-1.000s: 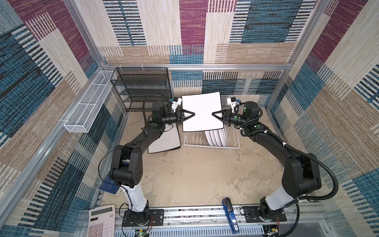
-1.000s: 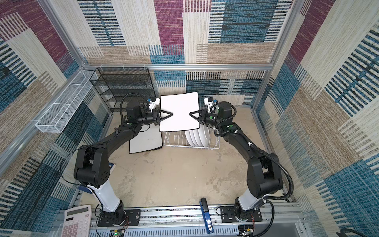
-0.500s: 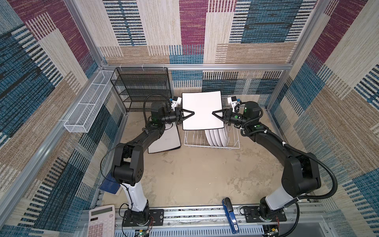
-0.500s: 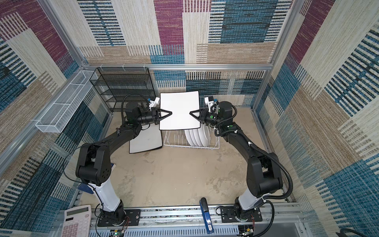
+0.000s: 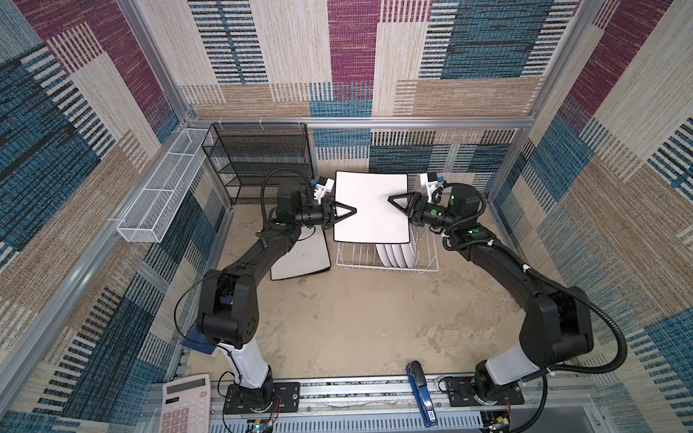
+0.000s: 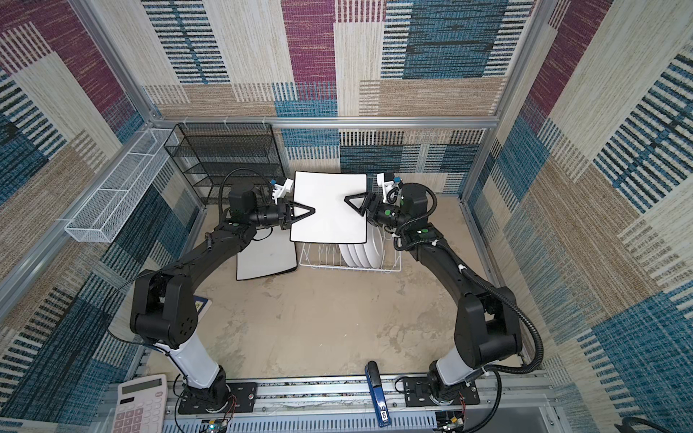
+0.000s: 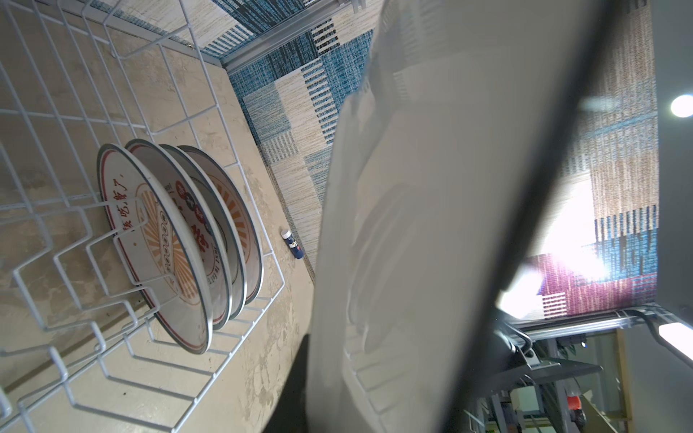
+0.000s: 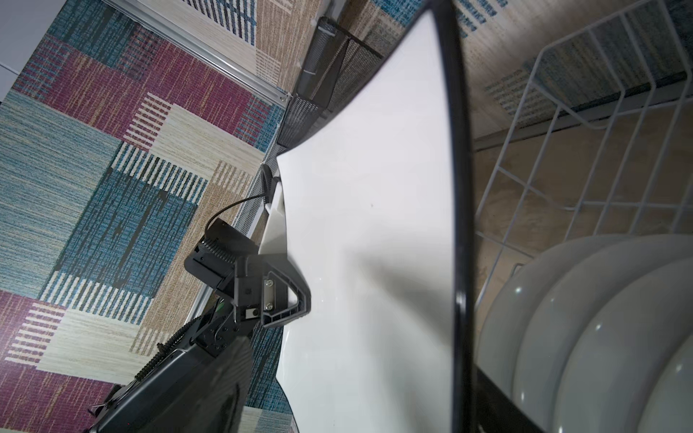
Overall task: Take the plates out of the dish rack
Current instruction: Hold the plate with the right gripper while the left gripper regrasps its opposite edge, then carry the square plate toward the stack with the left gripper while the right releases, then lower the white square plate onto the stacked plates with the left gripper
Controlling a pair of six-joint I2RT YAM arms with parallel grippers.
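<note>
white square plate (image 5: 371,221) over the rack (image 5: 350,258): left claw (image 5: 351,212) clamps it, right claw (image 5: 392,198) just released; handover complete.

Both matte black jointed arms (image 5: 255,258) have glossy white base columns (image 5: 247,360) and small green wrist dots (image 5: 434,212). A ribbed black hose (image 5: 620,339) runs along the right one. The left gripper (image 5: 354,211) and right gripper (image 5: 390,198) bear hollow triangular black fingers (image 8: 304,300).

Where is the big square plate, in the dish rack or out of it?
Out: the square plate hangs above the dish rack between the left gripper and right gripper; only round plates stand in it.
</note>
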